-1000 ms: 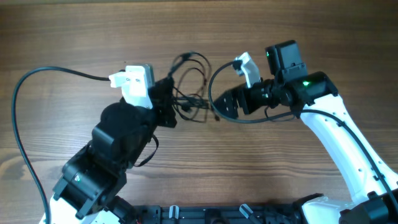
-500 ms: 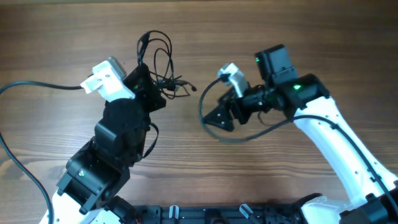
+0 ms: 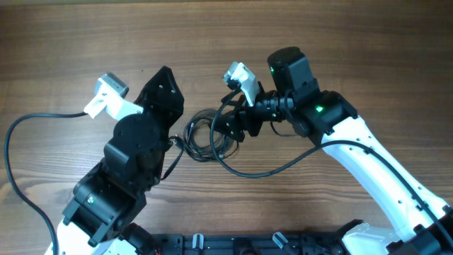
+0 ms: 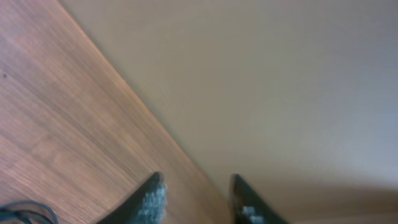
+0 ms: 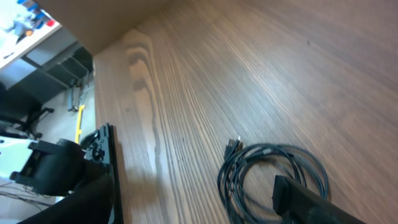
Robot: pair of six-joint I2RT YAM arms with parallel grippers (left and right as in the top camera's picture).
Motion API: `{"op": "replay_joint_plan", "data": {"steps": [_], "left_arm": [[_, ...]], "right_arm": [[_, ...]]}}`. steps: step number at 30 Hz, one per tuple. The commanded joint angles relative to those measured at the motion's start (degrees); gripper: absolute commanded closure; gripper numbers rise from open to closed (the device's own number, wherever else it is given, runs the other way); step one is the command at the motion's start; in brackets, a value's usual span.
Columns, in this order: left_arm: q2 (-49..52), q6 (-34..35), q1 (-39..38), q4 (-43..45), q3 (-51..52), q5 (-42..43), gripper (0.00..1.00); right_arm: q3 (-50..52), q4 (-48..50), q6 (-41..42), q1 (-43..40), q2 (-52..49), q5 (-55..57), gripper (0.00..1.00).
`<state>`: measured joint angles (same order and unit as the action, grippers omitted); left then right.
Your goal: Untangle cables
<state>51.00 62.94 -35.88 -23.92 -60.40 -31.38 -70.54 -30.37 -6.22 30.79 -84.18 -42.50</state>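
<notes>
The cables [image 3: 204, 136] lie as a loose coil of thin black cords on the wooden table, between the two arms. In the right wrist view the cables [image 5: 261, 171] show one small plug end pointing up-left. My right gripper [image 3: 226, 127] hangs open above the coil's right side, and one finger [image 5: 311, 202] covers part of the coil. My left gripper [image 3: 164, 74] points toward the far edge, left of and beyond the coil. Its fingers [image 4: 152, 202] stand apart with nothing between them. A bit of cord [image 4: 22, 211] shows at that view's bottom left corner.
The left arm's thick black wire [image 3: 18, 134] loops over the table's left side. The right arm's own wire [image 3: 262, 170] hangs in the air above the coil. A black rail [image 3: 233, 244] runs along the front edge. The table's far edge [image 4: 155, 124] is well beyond the left gripper.
The left gripper opened and let go of the cables, which now lie coiled on the table. The left gripper swung toward the far edge. The right gripper moved left over the coil.
</notes>
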Motion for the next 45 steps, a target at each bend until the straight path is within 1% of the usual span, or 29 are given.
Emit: {"op": "replay_joint_plan", "data": {"steps": [1,2,3,5,8,12,14,18,21,23,25,28,31,34,36,40,42,43,45], "left_arm": [[-0.63,-1.68,0.15,-4.2,-1.11,0.33,0.55],[-0.46,-2.8,0.15,-7.19,-1.11,0.13,0.55],[-0.17,-2.93,0.15,-10.03,-1.11,-0.74,0.57],[1.16,-2.93,0.15,-18.08,-1.11,-3.56,0.58],[4.04,-2.91,0.15,-25.97,-1.11,-4.68,0.56],[9.88,-2.93,0.15,-30.42,-1.11,-3.63,0.52],[13.75,-2.95,0.15,-30.82,-1.11,-2.95,0.52],[21.0,-2.93,0.15,-30.6,-1.11,-2.4,0.52],[24.46,-2.89,0.39,-30.12,-1.11,-1.73,0.52],[25.31,-2.69,1.75,-29.46,-1.11,0.44,0.53],[24.98,-2.69,4.28,-29.09,-1.22,3.3,0.54],[23.08,-3.15,11.69,-29.09,-1.7,10.01,0.56],[21.29,-6.82,19.5,-29.09,-1.73,15.26,0.59],[20.24,-9.68,26.03,-29.66,-1.7,17.77,0.59],[19.87,-10.32,29.55,-30.08,-1.7,18.82,0.59],[19.8,-11.5,34.25,-30.62,-1.7,22.12,0.59],[19.8,-12.9,35.43,-30.6,-1.7,23.96,0.61],[19.8,-13.11,35.65,-30.6,-1.7,24.35,0.62],[19.8,-13.16,35.67,-30.62,-1.7,24.37,0.62]], "right_arm": [[-1.03,-3.34,3.13,0.17,-0.63,10.19,0.21],[-1.01,-5.31,5.53,0.17,-0.7,15.56,0.24],[-1.01,-6.47,6.69,0.17,-0.74,18.36,0.24],[-1.01,-10.71,10.49,0.17,-1.03,25.42,0.19],[-0.98,-14.21,11.1,0.17,-1.64,26.47,0.14],[-0.98,-15.41,12.37,0.17,-2.82,26.6,0.14],[-0.98,-15.32,13.94,0.17,-3.69,26.67,0.14],[-0.96,-13.86,13.86,0.17,-5.88,27.12,0.14],[-0.98,-11.85,13.68,0.17,-8.35,27.26,0.14],[-0.98,-10.38,13.66,0.17,-10.62,27.04,0.14],[-0.96,-8.96,13.55,0.17,-13.16,26.01,0.14],[-0.98,-6.47,11.43,0.17,-16.98,20.65,0.13],[-0.96,-4.76,11.08,0.17,-19.69,16.7,0.12],[-0.96,-3.41,10.86,0.17,-21.46,15.37,0.09],[-0.98,-2.75,10.84,0.37,-22.23,15.41,0.07],[-0.98,-1.05,10.69,1.4,-23.41,15.43,0.07],[-0.96,0.48,10.69,1.97,-24.22,15.43,0.1],[-0.96,1.36,10.69,2.27,-24.72,15.43,0.13],[-0.96,3.5,10.8,2.91,-25.86,15.41,0.16]]}}
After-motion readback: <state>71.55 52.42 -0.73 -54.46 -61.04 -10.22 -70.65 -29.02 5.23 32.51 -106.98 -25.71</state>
